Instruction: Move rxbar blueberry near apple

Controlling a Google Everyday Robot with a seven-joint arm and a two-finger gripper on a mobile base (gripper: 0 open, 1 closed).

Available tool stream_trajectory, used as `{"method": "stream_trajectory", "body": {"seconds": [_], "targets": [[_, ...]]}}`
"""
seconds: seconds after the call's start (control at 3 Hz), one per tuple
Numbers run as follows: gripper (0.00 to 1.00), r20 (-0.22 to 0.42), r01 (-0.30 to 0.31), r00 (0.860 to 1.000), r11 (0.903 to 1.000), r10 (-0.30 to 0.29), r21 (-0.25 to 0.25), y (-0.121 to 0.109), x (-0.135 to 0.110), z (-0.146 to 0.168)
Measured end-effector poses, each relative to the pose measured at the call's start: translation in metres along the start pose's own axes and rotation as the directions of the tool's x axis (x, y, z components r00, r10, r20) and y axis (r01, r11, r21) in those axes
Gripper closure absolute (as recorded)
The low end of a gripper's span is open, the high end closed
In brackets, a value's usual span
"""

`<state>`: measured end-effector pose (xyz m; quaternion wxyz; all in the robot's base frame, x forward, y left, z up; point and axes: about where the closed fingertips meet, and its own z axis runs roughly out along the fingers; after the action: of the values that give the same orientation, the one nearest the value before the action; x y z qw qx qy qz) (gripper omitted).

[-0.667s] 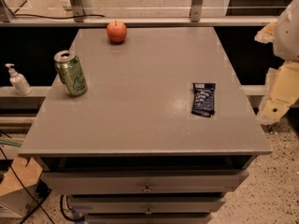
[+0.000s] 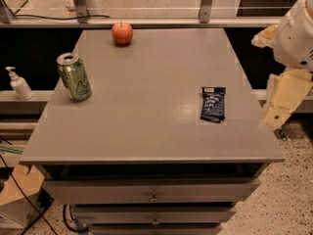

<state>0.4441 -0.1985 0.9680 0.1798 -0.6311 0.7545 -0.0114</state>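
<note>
My gripper (image 2: pixel 281 102) hangs off the table's (image 2: pixel 146 141) 3 o'clock edge, clear of everything on it. It is spread open and appears to carry nothing. The rxbar blueberry (image 2: pixel 213 104) lies flat on the grey top at about 3 o'clock, just inside that edge and near the gripper. The apple (image 2: pixel 122 33) sits at the far rim, around 11 o'clock, well apart from the bar. By my reading the task has hardly begun: the bar is not yet grasped, and the reach, lift, carry across the table and set-down beside the apple all remain. A green soda can (image 2: pixel 74 77) stands upright at 9 o'clock. White lettering shows on the bar's navy wrapper, but I cannot read it; the can's pale markings are likewise illegible.
</note>
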Motion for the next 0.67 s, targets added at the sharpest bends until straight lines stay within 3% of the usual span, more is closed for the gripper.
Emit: {"method": "stream_trajectory", "body": {"seconds": [0.33, 0.67], "targets": [[0.0, 0.104, 0.038, 0.994, 0.9983, -0.033, -0.044, -0.005, -0.012, 0.025], [0.0, 0.199, 0.06, 0.979, 0.9941, -0.041, -0.09, -0.012, -0.022, 0.049]]}}
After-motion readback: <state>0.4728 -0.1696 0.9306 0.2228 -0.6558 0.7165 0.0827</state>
